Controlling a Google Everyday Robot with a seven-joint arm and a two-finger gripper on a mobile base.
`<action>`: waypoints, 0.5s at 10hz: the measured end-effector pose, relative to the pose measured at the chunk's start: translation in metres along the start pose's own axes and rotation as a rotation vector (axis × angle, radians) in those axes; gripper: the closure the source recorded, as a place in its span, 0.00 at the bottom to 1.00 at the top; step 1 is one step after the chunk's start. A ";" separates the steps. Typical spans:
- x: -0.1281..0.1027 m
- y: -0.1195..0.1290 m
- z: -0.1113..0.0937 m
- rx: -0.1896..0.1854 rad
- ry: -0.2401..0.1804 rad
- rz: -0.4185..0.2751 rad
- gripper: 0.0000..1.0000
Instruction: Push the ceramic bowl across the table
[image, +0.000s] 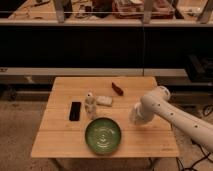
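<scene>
The ceramic bowl (103, 135) is a wide, shallow green dish with pale rings inside. It sits near the front edge of the light wooden table (60, 137), about in the middle. My white arm reaches in from the right. My gripper (134, 118) hangs low over the table just right of the bowl, a short gap away from its rim.
A black phone (75, 110) lies at the left. A small white bottle (90, 105) stands behind the bowl, with a pale flat object (104, 100) beside it. A dark red object (117, 88) lies toward the back. A dark counter runs behind the table.
</scene>
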 end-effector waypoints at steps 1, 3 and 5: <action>-0.001 0.003 -0.001 -0.002 0.000 0.003 1.00; -0.001 0.002 0.000 -0.003 -0.002 -0.001 1.00; -0.009 -0.001 0.013 -0.009 -0.006 -0.028 1.00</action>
